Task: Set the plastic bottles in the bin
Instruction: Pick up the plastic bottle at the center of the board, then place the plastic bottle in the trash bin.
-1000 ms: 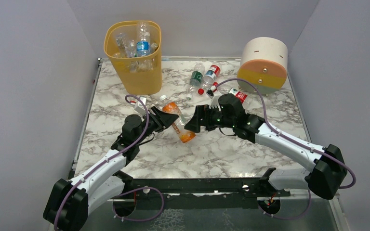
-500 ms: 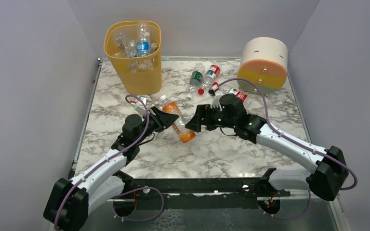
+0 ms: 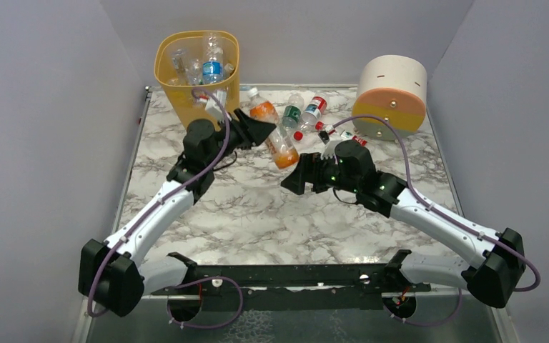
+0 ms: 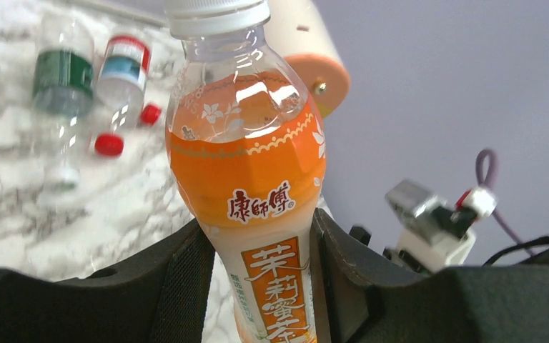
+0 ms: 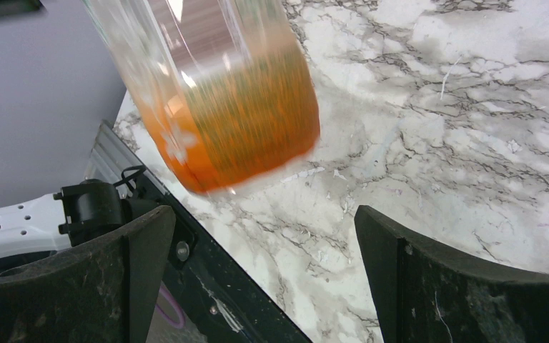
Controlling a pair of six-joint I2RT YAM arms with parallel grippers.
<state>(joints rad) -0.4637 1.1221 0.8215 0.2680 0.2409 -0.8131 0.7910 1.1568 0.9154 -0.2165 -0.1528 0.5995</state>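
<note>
- While pinched across its lower label by the left end effector (image 3: 257,133), the orange bottle (image 3: 274,139) hangs tilted above the desk (image 3: 257,221), white cap toward the far side; it sits just right of the bin (image 3: 179,107), not yet over the rim
- left wrist view: both fingers pressed flat on the bottle's sides, orange printed label around the empty bottle; grip looks square, no visible slip
- bin stands at the far left corner; several clear bottles (image 3: 212,68) are already inside, some poking above the rim
- loose bottles (image 3: 302,113) with green and red labels lie on the desk near the far edge, between the bin and the round drum (image 3: 391,96); all yet to be collected
- right end effector (image 3: 294,182) hovers low just beside the orange bottle's base, fingers spread wide and empty; the base shows blurred in its wrist view
- step in hand, as I judge it: carry and drop; swing left and up so the bottle's base clears the rim and the bottles sticking out
- release only once most of the bottle is over the opening; point it base-down or lay it along the free gap
- risks: empty bottle is light and may swing or bounce off the pile; keep the right arm clear
</note>
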